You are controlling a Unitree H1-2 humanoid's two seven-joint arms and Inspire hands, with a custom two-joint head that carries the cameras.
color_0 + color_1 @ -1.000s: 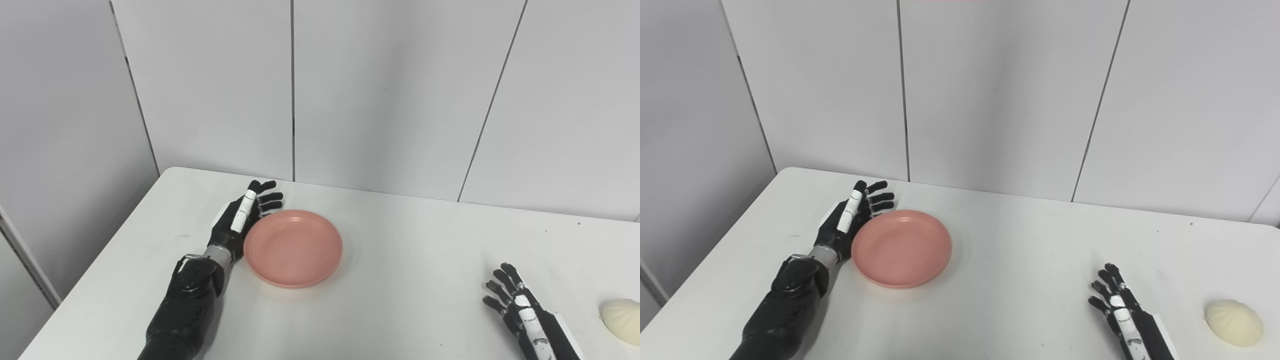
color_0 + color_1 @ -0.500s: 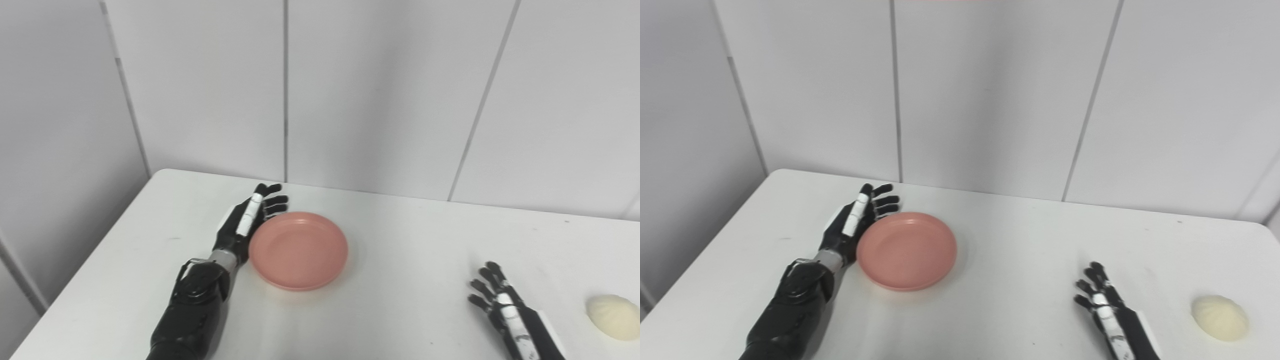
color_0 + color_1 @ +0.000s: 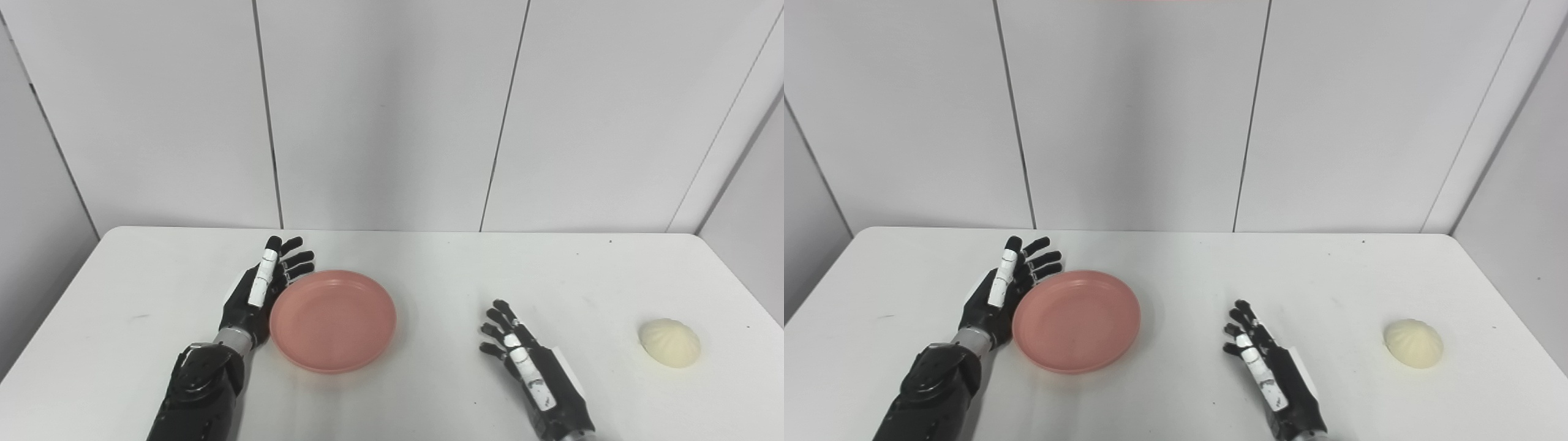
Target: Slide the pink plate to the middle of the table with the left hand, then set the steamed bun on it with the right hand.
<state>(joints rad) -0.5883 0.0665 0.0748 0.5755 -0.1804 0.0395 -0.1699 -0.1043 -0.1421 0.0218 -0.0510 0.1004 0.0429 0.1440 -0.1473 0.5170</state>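
Observation:
The pink plate (image 3: 332,320) lies flat on the white table (image 3: 429,269), left of the table's middle. My left hand (image 3: 260,294) stands open on edge against the plate's left rim, fingers stretched toward the wall, holding nothing. My right hand (image 3: 527,367) rests open near the front edge, fingers spread, a hand's width right of the plate. The pale steamed bun (image 3: 669,343) sits alone at the far right of the table, well apart from the right hand. In the right eye view, the same plate (image 3: 1076,321) and bun (image 3: 1413,343) show.
Grey wall panels (image 3: 392,110) stand just behind the table's far edge. The table's right edge runs close past the bun. My right hand lies between the plate and the bun.
The camera has swung right, so the whole scene has shifted left in the picture. The left hand has stayed against the plate's rim and the plate has slid a little rightward.

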